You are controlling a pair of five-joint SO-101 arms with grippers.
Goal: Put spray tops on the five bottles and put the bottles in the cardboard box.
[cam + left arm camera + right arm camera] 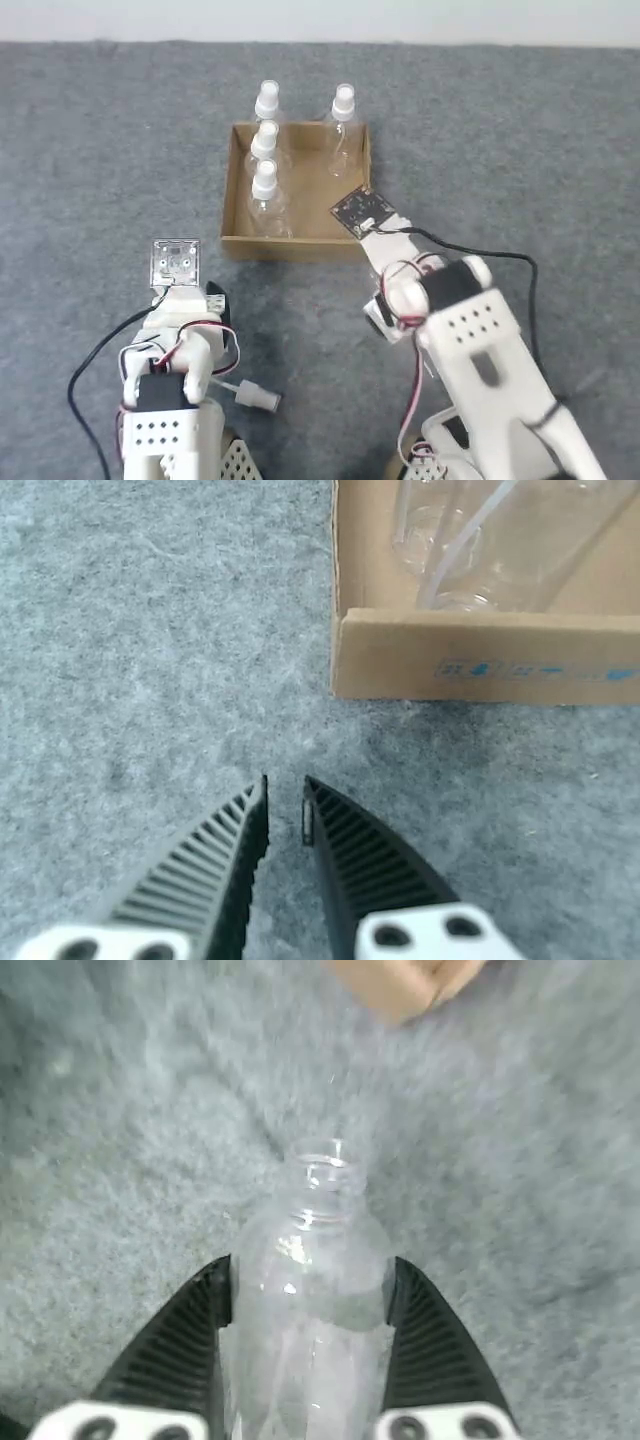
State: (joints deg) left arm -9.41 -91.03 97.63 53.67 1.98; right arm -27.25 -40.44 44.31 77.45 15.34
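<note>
Step in hand: I judge this to be the last capping; four capped bottles (264,186) already stand in the cardboard box (290,246), and one is left.
Open bottle: the clear bottle (305,1345) has a bare neck with no top on it, and is held tilted above the grey carpet (100,150), on the near side of the box.
Right gripper (312,1270): I have it clamped around the bottle's shoulder, one finger on each side, with the neck poking out beyond the tips.
Left gripper (285,785): its fingers are almost together with only a sliver of carpet between them, and it holds nothing. It hangs over bare carpet just near of the box's near left corner.
Spray top (257,396): it lies on its side on the carpet close by the left arm's base, on that arm's right and well nearer than its gripper.
How I'd do it: I'd keep the right hold steady and bring the neck upright. I'd open the left fingers wide, bring that arm back to the spray top and take it by the white head, so that whatever hangs below stays free to enter the neck.
Watch for: the top looks light and may roll when nudged. A tilted approach could miss the narrow mouth.
After that: I'd put the bottle in the box's near right corner, which looks open, though the right arm hides part of it.
</note>
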